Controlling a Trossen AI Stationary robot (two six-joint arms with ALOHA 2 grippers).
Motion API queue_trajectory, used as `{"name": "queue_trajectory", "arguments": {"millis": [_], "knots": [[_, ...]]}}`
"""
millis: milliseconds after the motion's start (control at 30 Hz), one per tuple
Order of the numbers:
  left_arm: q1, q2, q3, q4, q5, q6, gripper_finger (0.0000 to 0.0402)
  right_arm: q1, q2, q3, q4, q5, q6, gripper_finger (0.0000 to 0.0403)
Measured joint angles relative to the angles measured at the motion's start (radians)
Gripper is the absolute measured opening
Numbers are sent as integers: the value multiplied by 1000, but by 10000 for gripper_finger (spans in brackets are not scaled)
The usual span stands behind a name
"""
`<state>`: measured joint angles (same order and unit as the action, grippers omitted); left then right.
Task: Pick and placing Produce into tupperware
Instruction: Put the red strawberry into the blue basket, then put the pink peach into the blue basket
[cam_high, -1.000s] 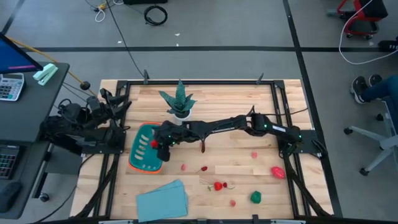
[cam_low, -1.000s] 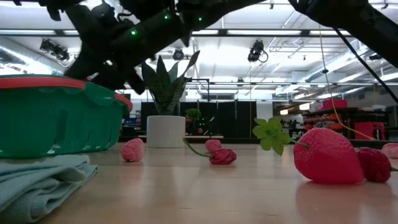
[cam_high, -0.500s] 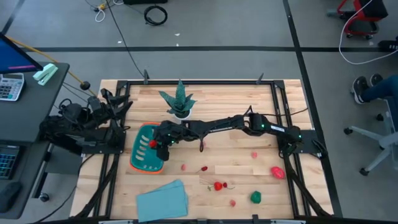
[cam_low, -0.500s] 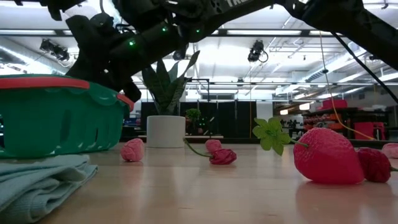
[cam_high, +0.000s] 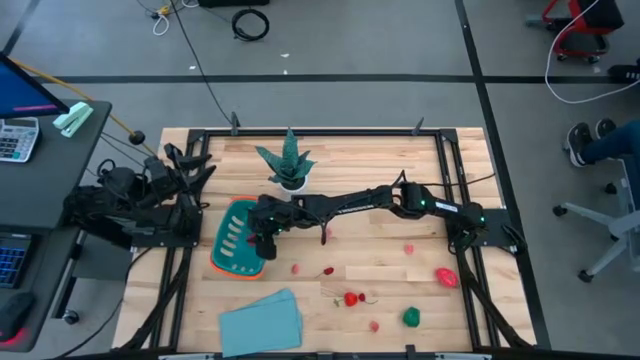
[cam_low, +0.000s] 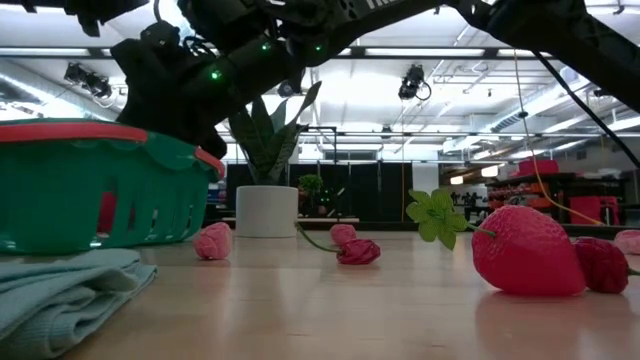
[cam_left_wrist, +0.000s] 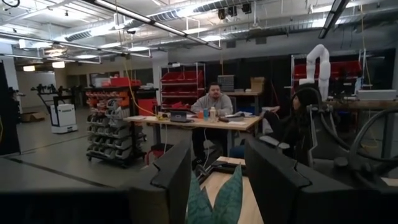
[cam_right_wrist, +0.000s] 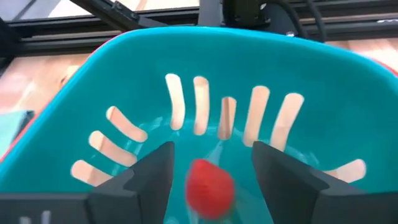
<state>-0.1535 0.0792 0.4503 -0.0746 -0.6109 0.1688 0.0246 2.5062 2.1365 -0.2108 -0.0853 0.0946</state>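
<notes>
The teal tupperware (cam_high: 235, 243) with an orange rim stands on the table's left half. My right gripper (cam_high: 259, 238) reaches over its right side, open, its fingers apart above the slotted inside (cam_right_wrist: 214, 155). A red strawberry piece (cam_right_wrist: 209, 185) lies inside the container between and below the fingers; it also shows red through the wall slots (cam_low: 107, 212). More produce lies loose on the table: a leafy strawberry (cam_high: 350, 298), a green piece (cam_high: 411, 317), a large red piece (cam_high: 446, 276). My left gripper (cam_left_wrist: 217, 171) is open, parked off the table's left edge.
A spiky potted plant (cam_high: 288, 166) stands just beyond the container. A light-blue cloth (cam_high: 262, 322) lies at the near edge. Small pink and red pieces (cam_high: 296, 267) (cam_high: 328, 270) (cam_high: 408, 249) (cam_high: 374, 325) dot the table's near right half. People sit in the room behind.
The red piece that was at my right gripper's fingertips over the container has dropped inside, and now shows through the wall slots in the low view. The container has shifted a little toward the table's right.
</notes>
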Motion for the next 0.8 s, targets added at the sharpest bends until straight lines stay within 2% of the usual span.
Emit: {"name": "queue_trajectory", "arguments": {"millis": [200, 300, 433, 567, 667, 800], "knots": [[0, 0, 0, -1, 0, -1, 154, -3, -52, 0, -38, 23, 16, 243], [0, 0, 0, 4, 1, -7, 154, -3, -143, -1, -185, 8, 17, 242], [-1, 7, 3, 39, 9, 0, 158, 0, -299, 0, -487, 4, 67, 234], [-1, 64, 55, 99, 110, 0, 162, 23, -438, 0, -755, 13, 137, 226], [-1, 153, 152, 134, 186, 0, 162, 73, -514, 0, -869, 84, 146, 222], [-1, 333, 343, 128, 200, 27, 162, 177, -581, -42, -898, 314, 233, 217]]}}
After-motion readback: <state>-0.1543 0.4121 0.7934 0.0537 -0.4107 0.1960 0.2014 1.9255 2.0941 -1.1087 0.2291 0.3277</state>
